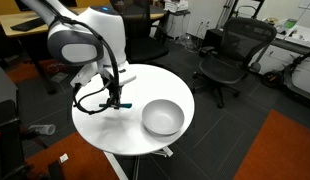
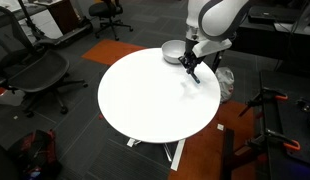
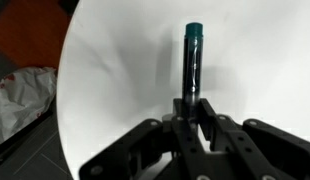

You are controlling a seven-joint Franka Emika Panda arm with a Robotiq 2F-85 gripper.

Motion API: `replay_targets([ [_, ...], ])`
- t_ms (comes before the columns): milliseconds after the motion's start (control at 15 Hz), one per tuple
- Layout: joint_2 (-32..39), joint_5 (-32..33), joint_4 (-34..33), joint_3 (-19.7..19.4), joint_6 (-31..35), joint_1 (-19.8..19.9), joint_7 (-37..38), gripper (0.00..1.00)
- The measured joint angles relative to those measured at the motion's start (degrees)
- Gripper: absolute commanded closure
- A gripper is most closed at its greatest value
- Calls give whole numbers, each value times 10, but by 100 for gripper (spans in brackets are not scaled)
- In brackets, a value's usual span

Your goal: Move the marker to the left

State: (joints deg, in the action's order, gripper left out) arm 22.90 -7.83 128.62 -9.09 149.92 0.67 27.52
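In the wrist view the marker (image 3: pixel 193 62), dark with a teal-blue end, sticks out from between the fingers of my gripper (image 3: pixel 193 108), which are shut on its lower end. It hangs above the white round table (image 3: pixel 115 90). In both exterior views the gripper (image 1: pixel 117 101) (image 2: pixel 192 73) is low over the table, beside the white bowl (image 1: pixel 162 117) (image 2: pixel 172 50). The marker is small but can be made out in those views.
The white round table (image 1: pixel 105 125) (image 2: pixel 145 95) carries only the bowl. Black office chairs (image 1: pixel 233 55) (image 2: pixel 30 70) stand around. A white crumpled bag (image 3: pixel 20 95) lies on the floor past the table's edge. Orange carpet (image 1: pixel 280 150) lies nearby.
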Motion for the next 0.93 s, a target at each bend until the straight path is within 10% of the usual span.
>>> replay_targets([
  [933,39,12,-130,24,-49,-85,60,95],
])
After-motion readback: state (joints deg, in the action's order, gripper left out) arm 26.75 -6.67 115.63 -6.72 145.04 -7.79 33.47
